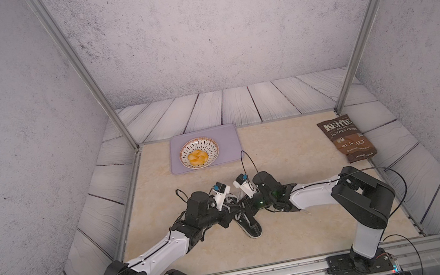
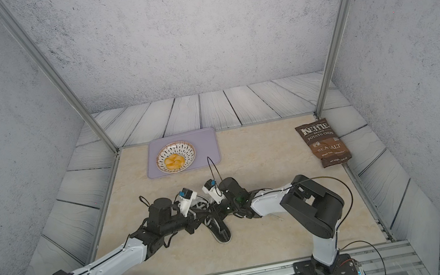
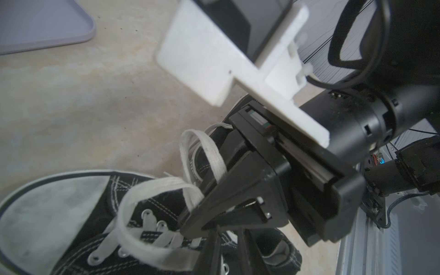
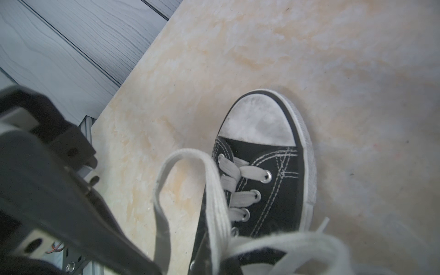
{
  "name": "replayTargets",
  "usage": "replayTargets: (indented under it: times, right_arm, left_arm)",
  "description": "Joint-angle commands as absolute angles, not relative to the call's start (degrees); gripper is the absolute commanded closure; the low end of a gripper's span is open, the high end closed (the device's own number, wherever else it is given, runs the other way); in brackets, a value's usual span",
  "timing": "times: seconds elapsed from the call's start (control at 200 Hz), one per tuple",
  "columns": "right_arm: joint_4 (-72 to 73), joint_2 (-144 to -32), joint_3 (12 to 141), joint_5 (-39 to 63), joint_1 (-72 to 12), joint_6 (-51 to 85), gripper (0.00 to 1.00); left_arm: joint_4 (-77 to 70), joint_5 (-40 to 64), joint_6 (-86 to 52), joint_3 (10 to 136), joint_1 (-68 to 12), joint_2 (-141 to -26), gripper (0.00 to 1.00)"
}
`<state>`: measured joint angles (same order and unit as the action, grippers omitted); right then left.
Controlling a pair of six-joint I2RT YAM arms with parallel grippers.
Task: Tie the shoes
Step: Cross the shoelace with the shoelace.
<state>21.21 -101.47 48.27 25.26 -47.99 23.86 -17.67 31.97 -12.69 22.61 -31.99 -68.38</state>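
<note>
While the right gripper (image 3: 187, 225) pinches the black canvas sneaker's (image 4: 281, 190) flat white lace loop (image 4: 215, 202), the left gripper (image 3: 228, 247) sits just beside it, jaws narrow, hold indeterminable.

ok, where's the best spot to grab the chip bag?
The bag lies flat, label up, bottom seam toward the robot. Probably pinch that thin seam, coming in low from the near side; the flat face offers no edge from above.

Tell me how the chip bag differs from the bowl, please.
The chip bag is brown, flat and rectangular; the bowl is round and white with dark dashes. The bag lies straight on the table; the bowl sits on a lilac tray. Both are untouched.
</note>
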Motion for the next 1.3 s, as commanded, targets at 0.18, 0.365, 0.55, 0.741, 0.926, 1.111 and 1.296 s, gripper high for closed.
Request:
replayTargets:
  times: [0.18, 0.365, 0.55, 0.741, 0.926, 1.111, 1.296]
  right_arm:
    - [20.02, -95.65, 49.22, 28.1, -46.55, 27.57, 0.91]
    - [19.29, -94.75, 49.22, 30.44, -45.2, 29.0, 0.9]
    - [21.42, -94.48, 48.87, 32.95, -44.26, 31.97, 0.89]
    - [22.11, -94.79, 48.52, 31.95, -43.52, 33.3, 0.89]
    - [22.85, -95.01, 48.21, 31.91, -43.11, 34.6, 0.89]
    - [23.64, -95.27, 48.08, 32.25, -42.8, 35.68, 0.89]
    - [24.43, -95.36, 47.64, 32.87, -42.63, 36.47, 0.89]
  left_arm:
    - [-23.47, 30.23, -10.26, 23.79, -32.78, -75.1, 0.84]
    - [-28.53, 24.9, -9.71, 21.34, -32.78, -75.3, 0.85]
    - [-30.75, 27.29, -7.99, 21.42, -32.78, -77.28, 0.85]
    - [-32.65, 28.77, -7.26, 20.7, -32.78, -78.3, 0.87]
    - [-33.89, 31.0, -6.85, 19.98, -32.87, -79.18, 0.84]
    - [-36.31, 31.2, -6.69, 19.67, -33.05, -80.86, 0.8]
    - [-40.24, 31.21, -7.82, 20.34, -33.15, -83.92, 0.77]
